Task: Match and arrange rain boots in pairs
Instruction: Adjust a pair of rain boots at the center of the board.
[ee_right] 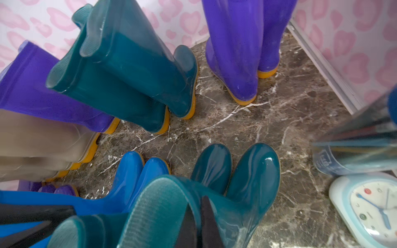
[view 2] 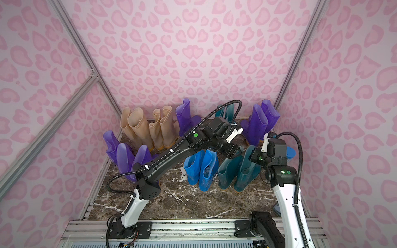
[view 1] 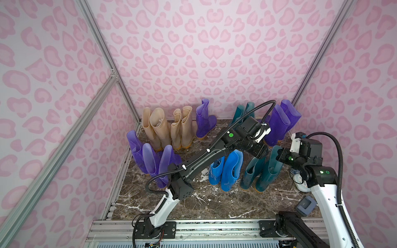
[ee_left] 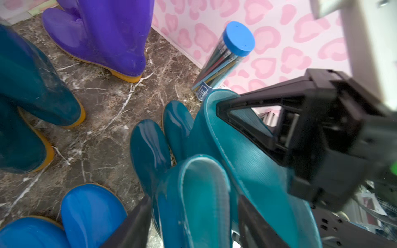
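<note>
Marble floor (view 1: 193, 199), pink-print walls (view 1: 214, 53). Right gripper (ee_right: 198, 214) pinched tight on rim of teal boot (view 1: 269, 169), upright at front right. Left gripper (ee_left: 194, 198) fingers straddle top of second teal boot (view 1: 251, 171) touching it; grip unclear. Blue boots (view 1: 225, 169) alongside.

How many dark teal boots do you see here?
4. Two teal boots stand at the back, partly behind the left arm; two stand side by side nearer the front. The arms may hide more.
</note>
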Controlling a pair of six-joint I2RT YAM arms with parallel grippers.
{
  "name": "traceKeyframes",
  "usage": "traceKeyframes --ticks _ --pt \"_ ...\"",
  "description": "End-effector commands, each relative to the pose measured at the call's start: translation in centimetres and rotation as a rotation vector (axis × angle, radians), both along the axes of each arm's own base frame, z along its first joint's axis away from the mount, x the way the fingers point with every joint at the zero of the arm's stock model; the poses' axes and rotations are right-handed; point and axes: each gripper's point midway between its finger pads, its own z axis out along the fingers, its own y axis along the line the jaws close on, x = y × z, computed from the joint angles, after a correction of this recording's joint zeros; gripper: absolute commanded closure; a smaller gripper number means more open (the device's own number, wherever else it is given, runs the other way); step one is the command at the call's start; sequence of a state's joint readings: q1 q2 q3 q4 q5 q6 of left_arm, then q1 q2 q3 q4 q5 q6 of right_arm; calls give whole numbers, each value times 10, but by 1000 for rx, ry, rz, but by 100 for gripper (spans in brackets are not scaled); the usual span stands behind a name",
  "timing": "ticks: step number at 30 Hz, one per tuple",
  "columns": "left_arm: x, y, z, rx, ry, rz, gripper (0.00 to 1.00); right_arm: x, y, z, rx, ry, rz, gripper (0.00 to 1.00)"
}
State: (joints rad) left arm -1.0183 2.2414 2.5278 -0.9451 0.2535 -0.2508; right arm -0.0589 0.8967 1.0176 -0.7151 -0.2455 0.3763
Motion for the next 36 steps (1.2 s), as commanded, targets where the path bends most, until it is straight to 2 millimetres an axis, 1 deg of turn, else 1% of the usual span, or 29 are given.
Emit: traceKeyframes --ticks 1,2,4,5,10,13,15,17,18,19,22,23,25,27,31,34,36 --pt "3 -4 -4 0 -3 0 52 16 21 27 37 -127 125 100" --pt "1 -7 -5 -14 17 -8 63 18 25 31 50 -140 147 100" --pt "-5 -14 -1 -53 66 -17 92 22 36 39 81 -177 204 100" --pt "-7 -16 2 -69 80 -16 98 24 40 43 94 -193 223 100" --pt "-5 -14 29 -174 122 81 98 29 63 62 160 -264 352 100" --pt "-7 -10 41 -222 107 144 98 30 64 72 152 -284 365 100" --pt "-7 -6 43 -237 114 188 98 30 62 72 142 -279 360 100" --pt "-6 -4 41 -256 141 238 98 30 56 65 121 -259 325 100" --pt "-4 -4 38 -271 152 260 98 31 51 61 105 -247 302 98" --pt "-2 -3 32 -273 168 283 98 31 45 55 90 -225 269 96" --pt "2 -3 17 -268 205 331 98 30 34 45 60 -187 216 97" --pt "1 -4 15 -273 215 333 98 29 33 44 61 -178 210 99" --pt "3 -5 10 -276 226 346 98 25 33 42 67 -158 208 100" --pt "5 -5 8 -283 228 353 98 22 33 44 61 -158 212 100" --pt "9 2 3 -294 233 405 98 19 34 37 66 -144 215 100" --pt "10 7 0 -308 250 441 98 18 38 34 75 -147 242 100" --pt "10 11 2 -329 267 467 98 19 43 28 93 -143 269 100"
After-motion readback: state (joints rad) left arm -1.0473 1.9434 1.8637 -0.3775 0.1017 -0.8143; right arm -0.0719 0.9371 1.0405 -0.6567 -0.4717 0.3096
